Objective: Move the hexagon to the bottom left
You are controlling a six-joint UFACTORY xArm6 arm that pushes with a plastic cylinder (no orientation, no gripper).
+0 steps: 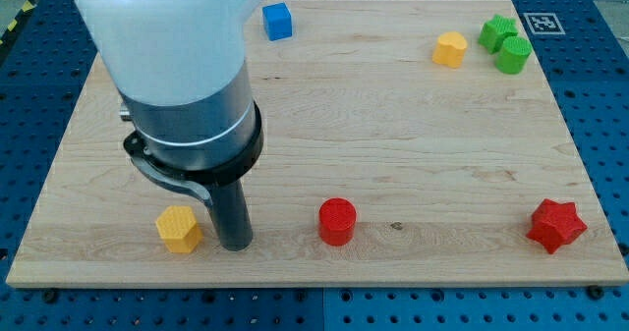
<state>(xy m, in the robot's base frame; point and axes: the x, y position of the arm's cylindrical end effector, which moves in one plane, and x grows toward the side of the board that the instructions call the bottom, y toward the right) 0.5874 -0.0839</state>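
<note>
A yellow hexagon block (179, 229) lies near the board's bottom left. My tip (235, 245) rests on the board just to the hexagon's right, very close to it; I cannot tell if they touch. The arm's white and grey body hangs over the board's upper left and hides what lies beneath it.
A red cylinder (336, 221) lies right of my tip. A red star (556, 225) sits at the bottom right. A blue cube (278, 21) is at the top. A yellow block (451, 49) and two green blocks (497, 31) (512, 55) sit at the top right. The wooden board (393, 125) ends near the hexagon.
</note>
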